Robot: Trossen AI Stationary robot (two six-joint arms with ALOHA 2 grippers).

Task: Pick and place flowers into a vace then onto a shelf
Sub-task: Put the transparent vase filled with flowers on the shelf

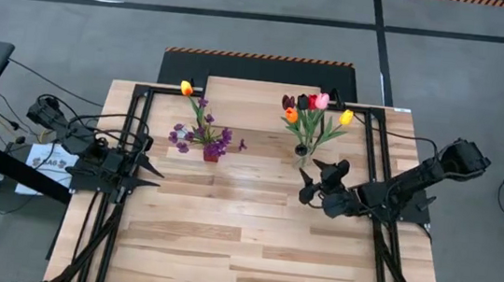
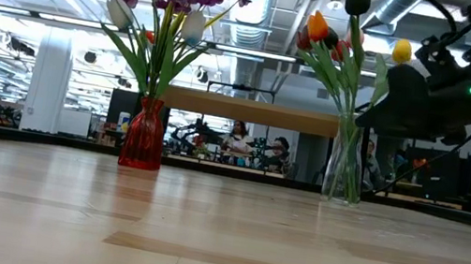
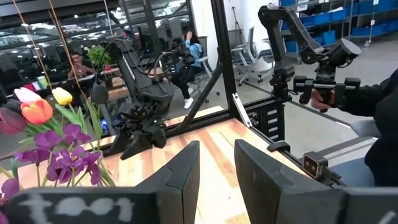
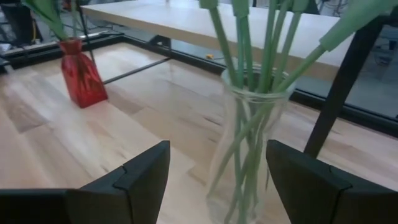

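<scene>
Red, orange, pink, yellow and dark tulips (image 1: 311,113) stand with their green stems (image 4: 249,56) in a clear glass vase (image 4: 245,149). The vase rests on its base on the table, in front of the shelf (image 1: 266,92), a light plank on black legs. My right gripper (image 4: 217,177) is open and close to the vase on its near right; its two fingers flank the vase in the wrist view without touching it. My left gripper (image 1: 153,174) waits at the table's left edge, slightly open, with nothing between its fingers (image 3: 186,174).
A red vase (image 1: 211,155) with purple sprigs and tulips stands left of the glass vase. Black frame rails (image 1: 135,138) run along both table sides. The shelf's black leg (image 4: 348,81) stands just behind the glass vase. People sit beyond the table (image 2: 236,140). Bare wood lies toward the near edge.
</scene>
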